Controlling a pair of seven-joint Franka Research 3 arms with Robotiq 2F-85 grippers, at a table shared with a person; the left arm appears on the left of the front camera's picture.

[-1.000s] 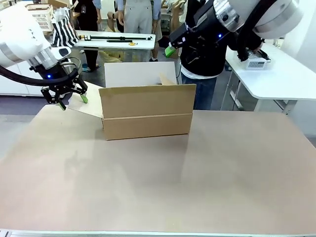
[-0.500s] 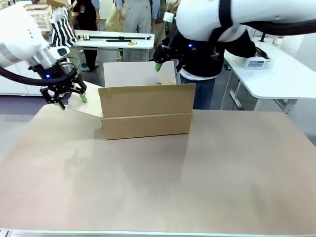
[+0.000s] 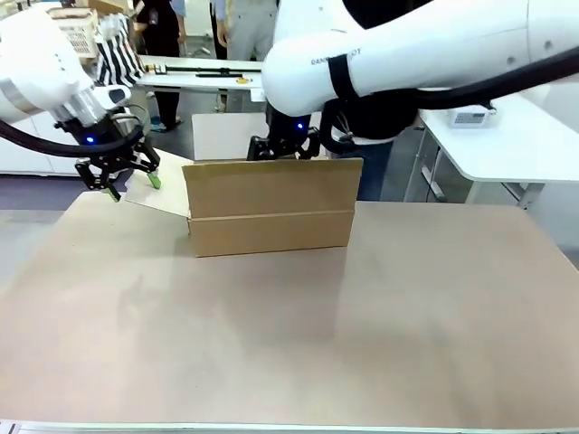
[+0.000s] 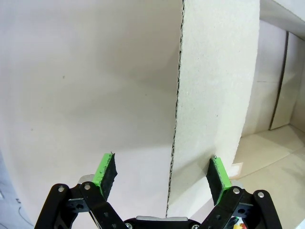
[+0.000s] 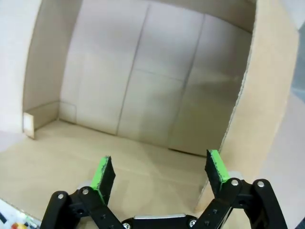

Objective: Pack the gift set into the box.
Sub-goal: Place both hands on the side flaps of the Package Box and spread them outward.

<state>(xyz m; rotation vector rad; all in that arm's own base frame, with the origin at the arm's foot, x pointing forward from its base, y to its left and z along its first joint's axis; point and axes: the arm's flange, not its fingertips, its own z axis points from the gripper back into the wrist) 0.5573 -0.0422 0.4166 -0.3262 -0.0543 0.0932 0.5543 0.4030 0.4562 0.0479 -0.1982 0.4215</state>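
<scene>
Brown box, upper centre of the front view, on the table, with both arms at its rim.

Left gripper, upper left of the front view: jaws spread wide and holding nothing. They straddle the box's side flap, whose cut edge runs up the middle of the left wrist view between the green pads. Judged purpose is to pin that flap outward so the opening stays free. Right gripper: jaws equally wide and empty, hanging over the box's far edge behind the raised front wall. Its wrist view looks down onto cardboard floor and walls, with something printed and colourful at the lower left. Judged purpose is to check or steady the opening before anything is loaded, so packing appears not yet begun.
</scene>
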